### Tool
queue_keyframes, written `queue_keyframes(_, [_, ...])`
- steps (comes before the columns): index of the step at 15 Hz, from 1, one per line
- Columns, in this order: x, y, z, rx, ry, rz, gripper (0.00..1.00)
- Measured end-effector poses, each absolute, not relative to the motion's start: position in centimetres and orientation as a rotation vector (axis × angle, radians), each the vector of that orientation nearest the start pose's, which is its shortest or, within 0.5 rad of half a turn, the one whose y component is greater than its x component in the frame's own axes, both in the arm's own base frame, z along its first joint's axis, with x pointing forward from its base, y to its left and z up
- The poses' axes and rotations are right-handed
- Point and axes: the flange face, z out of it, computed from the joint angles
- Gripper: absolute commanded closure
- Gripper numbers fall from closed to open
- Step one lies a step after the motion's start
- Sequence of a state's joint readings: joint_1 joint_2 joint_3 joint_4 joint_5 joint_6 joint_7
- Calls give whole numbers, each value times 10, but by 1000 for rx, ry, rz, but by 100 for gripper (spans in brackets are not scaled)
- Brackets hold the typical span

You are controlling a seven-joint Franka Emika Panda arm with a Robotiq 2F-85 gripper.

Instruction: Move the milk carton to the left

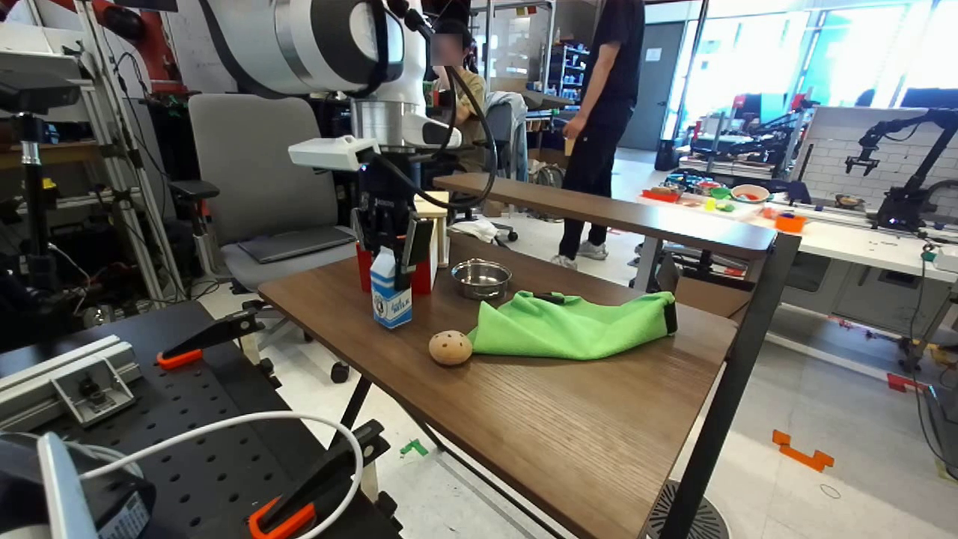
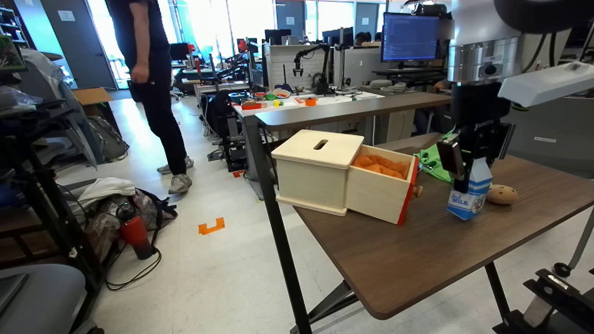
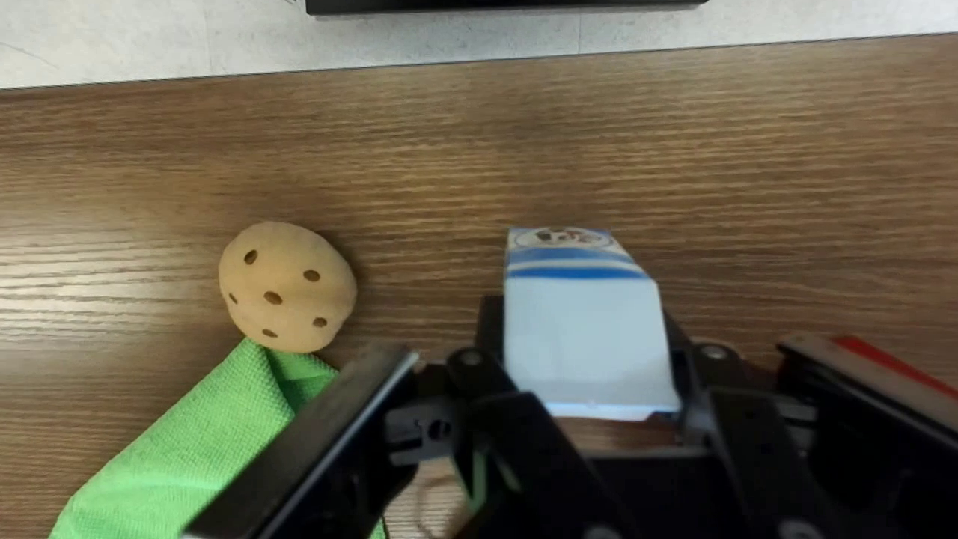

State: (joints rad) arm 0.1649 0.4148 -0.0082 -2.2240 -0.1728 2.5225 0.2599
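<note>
The milk carton [image 1: 392,303] is white and blue with a peaked top. It also shows in an exterior view [image 2: 469,197], where it looks tilted, and in the wrist view [image 3: 584,329]. My gripper [image 1: 386,262] points down with a finger against each side of the carton's upper part, shut on it. In the wrist view the gripper [image 3: 585,322] frames the carton's white slanted top. I cannot tell whether the carton's base touches the table [image 1: 569,419] or hangs just above it.
A toy potato [image 1: 450,348] lies beside the carton, touching a green cloth [image 1: 576,326]. A metal bowl [image 1: 481,279] stands behind. A wooden box [image 2: 311,183] with its red-fronted drawer [image 2: 380,195] pulled open holds orange cloth [image 2: 381,165]. A raised shelf [image 1: 614,213] runs along one side.
</note>
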Motion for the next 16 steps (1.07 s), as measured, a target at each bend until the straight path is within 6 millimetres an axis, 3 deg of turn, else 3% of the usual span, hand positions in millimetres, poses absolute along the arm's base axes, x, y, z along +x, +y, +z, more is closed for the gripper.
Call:
queue_keyframes(2, [524, 80, 171, -3251, -57, 115, 81])
queue_keyframes(3, [521, 77, 168, -3252, -51, 102, 77])
queue_keyframes(4, [521, 74, 168, -3253, -49, 83, 32])
queue_keyframes(6, [522, 70, 169, -3258, -43, 53, 29])
queue_keyframes(10, [523, 65, 170, -3256, -33, 22, 1])
queue_keyframes(13, [524, 65, 185, -3252, -33, -16, 0])
queue_keyframes(16, [521, 61, 219, -3250, -46, -63, 0])
